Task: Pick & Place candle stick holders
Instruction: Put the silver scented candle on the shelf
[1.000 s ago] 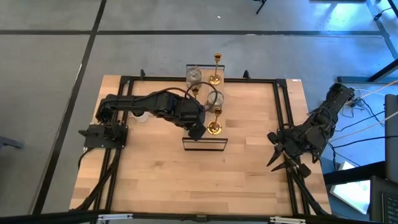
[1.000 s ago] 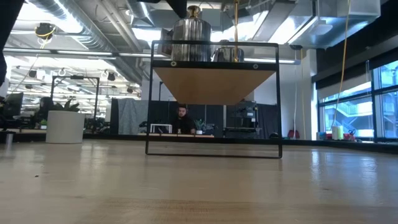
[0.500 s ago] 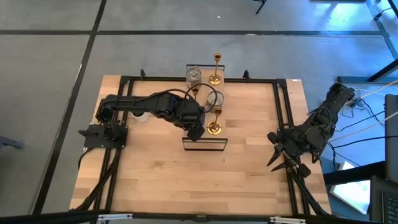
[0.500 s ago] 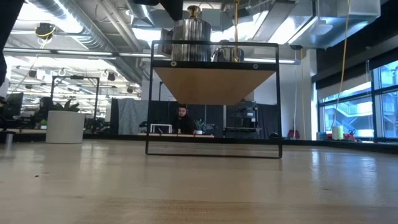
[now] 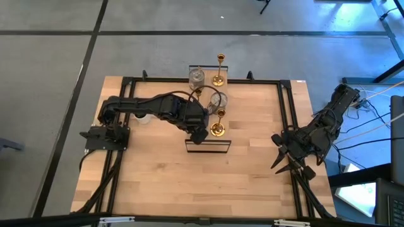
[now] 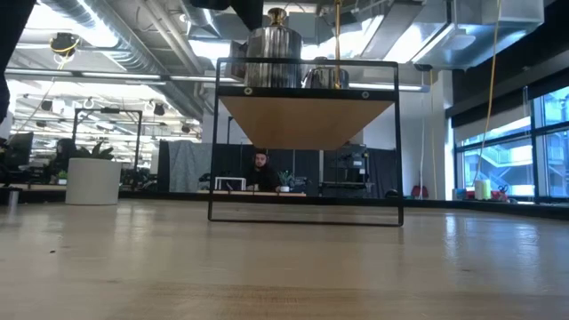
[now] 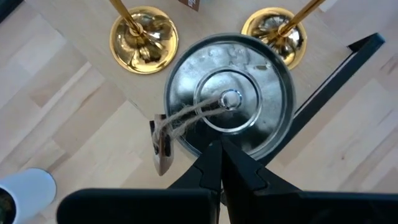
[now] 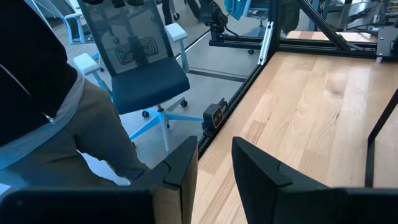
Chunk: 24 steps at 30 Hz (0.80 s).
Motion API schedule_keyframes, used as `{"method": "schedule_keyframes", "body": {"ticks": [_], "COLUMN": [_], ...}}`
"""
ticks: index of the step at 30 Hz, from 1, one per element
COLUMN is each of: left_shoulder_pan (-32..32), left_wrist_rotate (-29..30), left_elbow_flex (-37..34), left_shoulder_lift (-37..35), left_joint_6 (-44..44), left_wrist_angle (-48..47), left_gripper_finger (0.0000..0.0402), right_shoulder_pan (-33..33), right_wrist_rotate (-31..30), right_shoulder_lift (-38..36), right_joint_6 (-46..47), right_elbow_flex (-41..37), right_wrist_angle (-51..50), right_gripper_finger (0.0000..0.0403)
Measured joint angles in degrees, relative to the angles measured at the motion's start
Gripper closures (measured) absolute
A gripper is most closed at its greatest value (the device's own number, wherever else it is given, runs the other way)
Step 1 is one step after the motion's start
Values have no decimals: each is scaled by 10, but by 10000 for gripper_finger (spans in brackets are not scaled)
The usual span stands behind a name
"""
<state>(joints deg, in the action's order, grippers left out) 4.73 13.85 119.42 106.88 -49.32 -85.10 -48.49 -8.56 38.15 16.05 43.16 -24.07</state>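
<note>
A black-framed stand with a wooden top [image 5: 207, 146] sits mid-table. On it are slim gold candlesticks [image 5: 218, 129] [image 5: 219, 65] and a squat silver holder [image 5: 218, 99]. Another silver holder [image 7: 229, 102], round, with a string and tag on its top, rests on the stand's near end [image 6: 271, 49]. Two gold round bases [image 7: 144, 38] [image 7: 273, 31] sit just beyond it. My left gripper [image 7: 219, 152] is shut, slanting down over this holder's near rim. My right gripper [image 8: 214, 165] waits open at the table's right edge [image 5: 287, 157] with nothing between its fingers. My left gripper has its shut fingertips [image 7: 211, 158] over the near rim [image 7: 205, 142] of the silver holder, coming from above and slanting down. I cannot tell whether they touch it. The holder stays upright on the stand's top.
A small white pot [image 5: 142, 118] sits near the left arm's base on the table's left side. Black rails [image 5: 284, 107] frame the table. Beside the table's front edge are a blue office chair [image 8: 140, 68] and part of a person [image 8: 56, 124].
</note>
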Motion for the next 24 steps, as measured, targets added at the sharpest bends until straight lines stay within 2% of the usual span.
{"method": "schedule_keyframes", "body": {"ticks": [20, 24], "left_shoulder_pan": [1, 8], "left_wrist_rotate": [-4, 21], "left_elbow_flex": [0, 10], "left_shoulder_lift": [12, 2], "left_joint_6": [10, 7], "left_wrist_angle": [-9, -3], "left_gripper_finger": [400, 400], "right_shoulder_pan": [0, 0], "right_wrist_rotate": [18, 17], "right_shoulder_lift": [0, 0], "right_joint_6": [1, 1], "right_elbow_flex": [0, 0], "right_wrist_angle": [-2, -2], "right_gripper_finger": [300, 300]}}
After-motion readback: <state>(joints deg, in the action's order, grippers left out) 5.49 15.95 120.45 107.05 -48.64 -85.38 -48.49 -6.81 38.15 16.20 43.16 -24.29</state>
